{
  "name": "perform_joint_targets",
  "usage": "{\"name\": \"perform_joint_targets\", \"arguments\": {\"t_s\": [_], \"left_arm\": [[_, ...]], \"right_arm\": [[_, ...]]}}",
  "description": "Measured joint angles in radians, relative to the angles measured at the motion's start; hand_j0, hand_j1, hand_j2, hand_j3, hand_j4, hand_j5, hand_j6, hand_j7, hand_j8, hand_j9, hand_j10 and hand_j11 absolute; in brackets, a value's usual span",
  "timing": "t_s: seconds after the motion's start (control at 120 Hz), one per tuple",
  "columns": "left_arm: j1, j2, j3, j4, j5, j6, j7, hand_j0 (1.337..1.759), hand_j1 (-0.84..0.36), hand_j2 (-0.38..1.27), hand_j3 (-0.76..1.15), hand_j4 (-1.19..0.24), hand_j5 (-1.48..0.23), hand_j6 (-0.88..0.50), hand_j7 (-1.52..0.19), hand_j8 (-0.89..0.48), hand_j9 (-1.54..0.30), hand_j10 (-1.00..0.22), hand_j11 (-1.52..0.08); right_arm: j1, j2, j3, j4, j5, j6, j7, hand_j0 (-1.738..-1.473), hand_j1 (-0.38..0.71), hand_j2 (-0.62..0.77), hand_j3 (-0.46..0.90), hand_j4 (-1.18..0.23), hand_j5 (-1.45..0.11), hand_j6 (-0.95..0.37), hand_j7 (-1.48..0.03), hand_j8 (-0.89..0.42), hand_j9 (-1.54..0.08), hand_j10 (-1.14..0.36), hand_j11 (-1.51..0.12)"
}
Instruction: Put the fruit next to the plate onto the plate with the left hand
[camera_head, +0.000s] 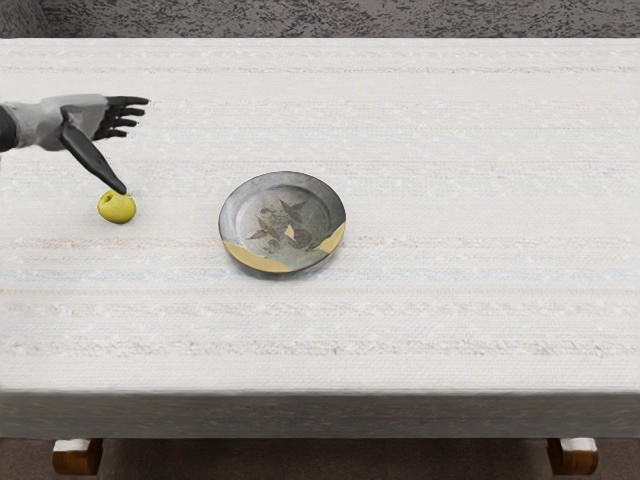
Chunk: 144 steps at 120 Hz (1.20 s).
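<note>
A small yellow-green fruit (117, 207) lies on the white table, left of a grey plate (240, 200) with a gold rim patch and a dark leaf pattern. My left hand (108, 130) comes in from the left edge and hovers just above and behind the fruit. Its fingers (125, 112) are spread and point right, and the thumb reaches down to the fruit's top. It holds nothing. The right arm does not show.
The white table (450, 300) stretches wide to the right and front of the plate. Its front edge runs along the bottom, with two wooden legs below. A dark floor lies beyond the far edge.
</note>
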Motion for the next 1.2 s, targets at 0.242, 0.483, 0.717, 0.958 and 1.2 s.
{"name": "perform_joint_targets", "arguments": {"t_s": [0.242, 0.483, 0.717, 0.958, 1.2], "left_arm": [[-0.066, 0.010, 0.000, 0.000, 0.008, 0.000, 0.135, 1.658, 0.35, 0.00, 0.00, 0.00, 0.00, 0.00, 0.00, 0.00, 0.00, 0.00, 0.00], [-0.148, -0.087, 0.002, 0.000, 0.154, 0.000, 0.620, 1.658, 0.35, 0.00, 0.00, 0.00, 0.00, 0.00, 0.00, 0.00, 0.00, 0.00, 0.00], [-0.174, -0.127, 0.001, -0.002, 0.218, 0.000, 0.691, 1.658, 0.35, 0.00, 0.00, 0.00, 0.00, 0.00, 0.00, 0.00, 0.00, 0.00, 0.00], [-0.187, -0.283, 0.057, -0.015, 0.389, 0.000, 0.741, 1.658, 0.35, 0.00, 0.00, 0.00, 0.00, 0.00, 0.00, 0.00, 0.00, 0.00, 0.00], [-0.175, -0.275, 0.086, -0.144, 0.434, 0.031, 0.754, 1.658, 0.35, 0.00, 0.00, 0.00, 0.00, 0.00, 0.00, 0.00, 0.00, 0.00, 0.00]], "right_arm": [[-0.003, 0.000, 0.001, 0.001, 0.000, 0.000, -0.001, -1.658, -0.33, 0.00, 0.00, -0.01, -0.02, -0.01, -0.02, -0.01, -0.02, -0.01, -0.02], [-0.003, 0.000, 0.001, 0.001, 0.000, 0.000, -0.002, -1.658, -0.33, 0.00, 0.00, -0.01, -0.02, -0.01, -0.02, -0.01, -0.02, -0.01, -0.02], [-0.003, 0.000, 0.001, 0.001, 0.000, 0.000, -0.002, -1.658, -0.33, 0.00, 0.00, -0.01, -0.02, -0.01, -0.02, -0.01, -0.02, -0.01, -0.02], [-0.003, 0.000, 0.002, 0.001, 0.000, 0.000, -0.002, -1.658, -0.33, 0.00, 0.00, -0.01, -0.02, -0.01, -0.02, -0.01, -0.02, -0.01, -0.02], [-0.003, 0.000, 0.002, 0.001, 0.000, 0.000, -0.002, -1.658, -0.33, 0.00, 0.00, -0.01, -0.02, -0.01, -0.02, -0.01, -0.02, -0.01, -0.02]]}}
